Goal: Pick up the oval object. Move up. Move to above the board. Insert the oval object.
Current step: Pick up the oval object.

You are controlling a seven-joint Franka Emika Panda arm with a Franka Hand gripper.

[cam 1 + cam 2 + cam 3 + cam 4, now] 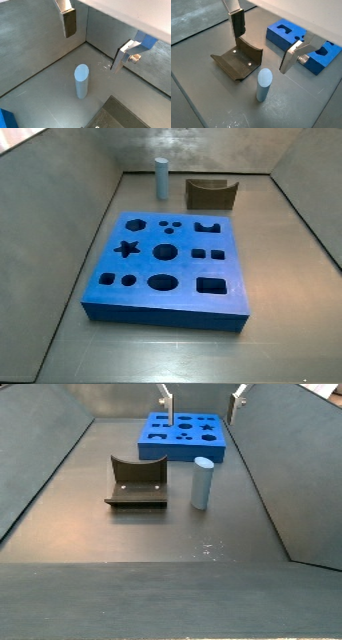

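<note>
The oval object (263, 85), a slim pale grey-blue peg, stands upright on the grey floor (40, 70). It shows in both wrist views (81, 80) and both side views (159, 178) (202, 482). My gripper (264, 42) (95, 42) hangs open above it, fingers spread wide and nothing between them; the peg lies below the gap, untouched. In a side view only the fingertips (166, 396) show at the top edge, with the gripper (203, 396) over the bin's far part. The board (167, 263) (183, 436) (298, 42), bright blue with dark cut-out holes, lies flat beside the peg.
The fixture (238, 60) (210, 194) (136, 481), a dark bracket on a base plate, stands close to the peg. Its edge shows in a wrist view (120, 115). Grey sloping walls (80, 218) enclose the floor on all sides.
</note>
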